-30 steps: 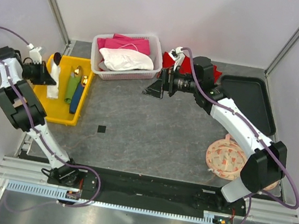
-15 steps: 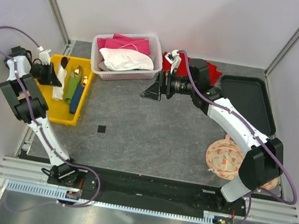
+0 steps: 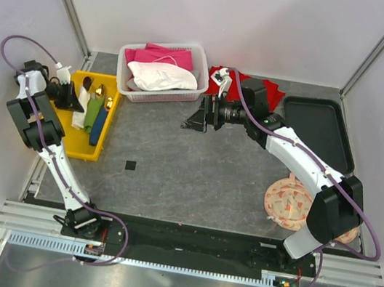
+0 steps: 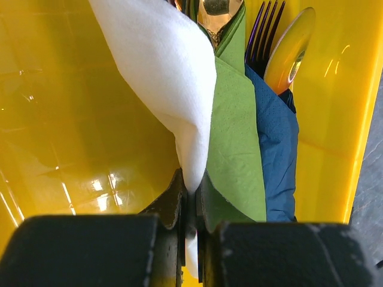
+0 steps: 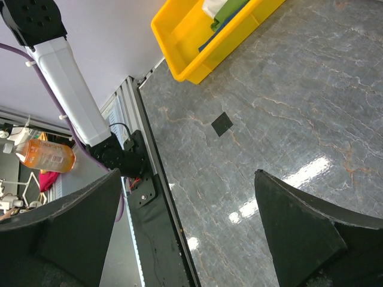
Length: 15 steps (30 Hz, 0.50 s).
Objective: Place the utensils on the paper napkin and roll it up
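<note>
Jaws of my left gripper pinch the paper napkin at nine o'clock; right gripper gapes wide, empty.

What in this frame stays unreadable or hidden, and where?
- Handles of the utensils: left wrist view, covered by the green napkin and blue napkin.
- Lower edge of the white napkin: hidden between the left gripper fingers.
- Part of the red cloth: top view, behind the right arm.

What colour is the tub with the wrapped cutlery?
The tub is bright yellow; clearest in left wrist view.
</note>
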Motion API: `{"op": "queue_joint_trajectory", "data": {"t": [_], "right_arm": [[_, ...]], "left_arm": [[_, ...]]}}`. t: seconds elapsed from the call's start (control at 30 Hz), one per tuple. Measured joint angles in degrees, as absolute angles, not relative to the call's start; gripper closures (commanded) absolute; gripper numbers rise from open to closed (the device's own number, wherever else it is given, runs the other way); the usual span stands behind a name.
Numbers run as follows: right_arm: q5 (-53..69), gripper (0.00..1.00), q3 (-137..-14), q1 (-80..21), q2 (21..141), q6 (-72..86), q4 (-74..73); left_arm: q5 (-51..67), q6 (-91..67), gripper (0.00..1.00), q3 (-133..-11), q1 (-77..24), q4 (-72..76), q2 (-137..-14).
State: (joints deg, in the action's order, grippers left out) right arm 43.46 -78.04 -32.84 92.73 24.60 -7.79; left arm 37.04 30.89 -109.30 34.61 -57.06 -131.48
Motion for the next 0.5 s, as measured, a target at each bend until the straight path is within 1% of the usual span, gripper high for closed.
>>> {"op": "queue_joint_trajectory", "data": {"t": [0.4, 0.5], "right_arm": [[43.51, 0.02, -78.02, -32.86, 92.73, 24.58, -7.77], [43.53, 0.02, -77.97, -32.86, 92.73, 24.58, -7.77]], "left_arm": [[37.04, 28.82, 0.98, -113.12, 34.24, -59.11, -134.93], [36.95, 28.53, 0.96, -113.84, 34.24, -59.66, -135.48]]}}
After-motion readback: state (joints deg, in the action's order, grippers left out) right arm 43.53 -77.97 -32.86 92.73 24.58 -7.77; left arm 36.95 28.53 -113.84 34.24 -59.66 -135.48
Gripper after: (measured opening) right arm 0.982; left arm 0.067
